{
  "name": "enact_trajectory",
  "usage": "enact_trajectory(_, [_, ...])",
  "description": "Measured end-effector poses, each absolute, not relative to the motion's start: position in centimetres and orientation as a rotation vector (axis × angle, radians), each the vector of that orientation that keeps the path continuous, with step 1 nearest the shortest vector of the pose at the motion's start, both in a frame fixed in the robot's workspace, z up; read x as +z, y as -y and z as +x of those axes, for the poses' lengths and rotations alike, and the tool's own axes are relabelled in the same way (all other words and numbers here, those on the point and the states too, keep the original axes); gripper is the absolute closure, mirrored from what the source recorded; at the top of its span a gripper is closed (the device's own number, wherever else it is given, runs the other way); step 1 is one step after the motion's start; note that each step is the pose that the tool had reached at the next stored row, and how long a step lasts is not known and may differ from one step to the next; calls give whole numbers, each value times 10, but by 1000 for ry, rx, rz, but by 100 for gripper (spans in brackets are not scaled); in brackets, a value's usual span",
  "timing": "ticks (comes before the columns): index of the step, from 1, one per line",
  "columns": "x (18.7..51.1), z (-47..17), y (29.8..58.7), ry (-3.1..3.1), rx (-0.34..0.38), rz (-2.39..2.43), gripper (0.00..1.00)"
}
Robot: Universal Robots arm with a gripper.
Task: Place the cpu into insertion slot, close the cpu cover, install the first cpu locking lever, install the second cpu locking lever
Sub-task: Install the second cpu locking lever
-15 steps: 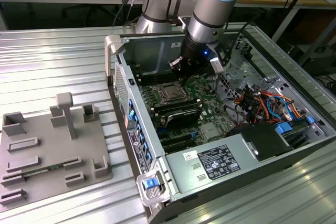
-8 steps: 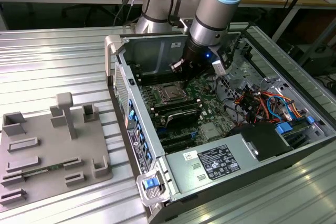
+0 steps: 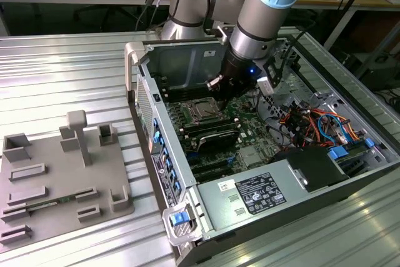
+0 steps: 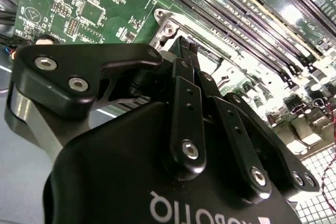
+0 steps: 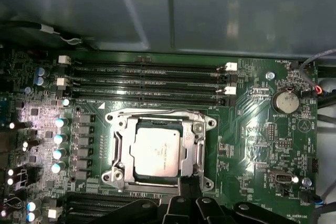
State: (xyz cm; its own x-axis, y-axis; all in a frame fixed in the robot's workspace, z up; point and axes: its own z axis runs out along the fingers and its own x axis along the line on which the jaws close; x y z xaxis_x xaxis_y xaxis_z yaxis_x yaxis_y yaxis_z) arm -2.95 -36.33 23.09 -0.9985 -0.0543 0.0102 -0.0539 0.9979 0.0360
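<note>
The arm [image 3: 262, 10] reaches down into an open case [image 3: 181, 60] that lies on its side on the ribbed metal table [image 3: 62, 73], toward the exterior view's right. A grey tray [image 3: 56, 179] with upright holders sits on the table at the exterior view's left, just beside the case.

The claw [image 3: 217, 94] hangs low over the green board [image 5: 252, 145], at one edge of the slot [image 5: 116, 173]. In both wrist views its black fingers [image 4: 185, 98] are drawn together at the tips with nothing between them. The first wrist view shows those tips [image 5: 186, 190] right over the slot's rim; whether they touch it cannot be told.

The cpu [image 5: 157, 150] is seated in the slot, silvery face up and square to the rim. The cover [image 5: 191, 148] lies flat over it, and the cpu's face shows through its window. A thin wire rod [image 5: 152, 112] runs along the slot's edge on the side of the long black memory slots [image 5: 147, 82]; whether it is latched is not clear.

The slot sits mid-board with memory slots on two opposite sides. A round coin cell [image 5: 287, 100] stands well apart from it, near the board's edge.
</note>
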Motion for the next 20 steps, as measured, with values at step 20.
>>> enact_trajectory(20, [230, -52, 377, 3129, -43, 85, 89])
